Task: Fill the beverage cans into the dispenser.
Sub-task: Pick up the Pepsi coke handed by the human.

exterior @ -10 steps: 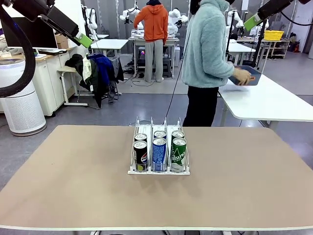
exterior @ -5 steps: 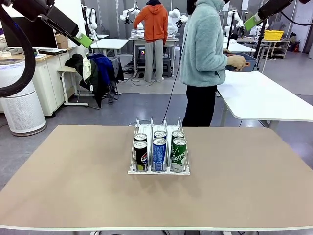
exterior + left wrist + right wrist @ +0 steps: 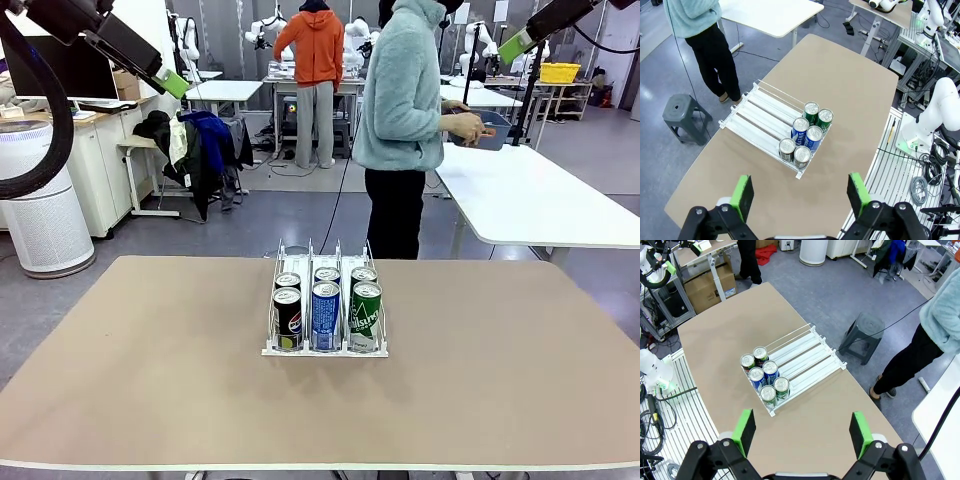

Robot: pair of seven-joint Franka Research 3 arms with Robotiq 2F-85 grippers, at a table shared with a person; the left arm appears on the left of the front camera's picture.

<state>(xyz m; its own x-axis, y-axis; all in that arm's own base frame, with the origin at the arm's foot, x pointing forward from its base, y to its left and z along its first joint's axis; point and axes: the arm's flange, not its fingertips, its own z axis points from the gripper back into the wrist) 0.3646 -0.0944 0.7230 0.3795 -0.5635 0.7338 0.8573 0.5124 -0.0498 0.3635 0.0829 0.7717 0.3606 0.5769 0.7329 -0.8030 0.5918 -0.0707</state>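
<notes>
Six cans — well below left tool, right tool

You see the left gripper as two black, angular linkage fingers. Each one is faced with a bright green pad and has small silver screw heads at the joints. The right gripper is built the same way, with black links, green pads and silver screws at the knuckles. In the front view, a thick black hose loops below the left gripper's black body. The person wears a pale teal fleece jacket with long sleeves, and black trousers.
</notes>
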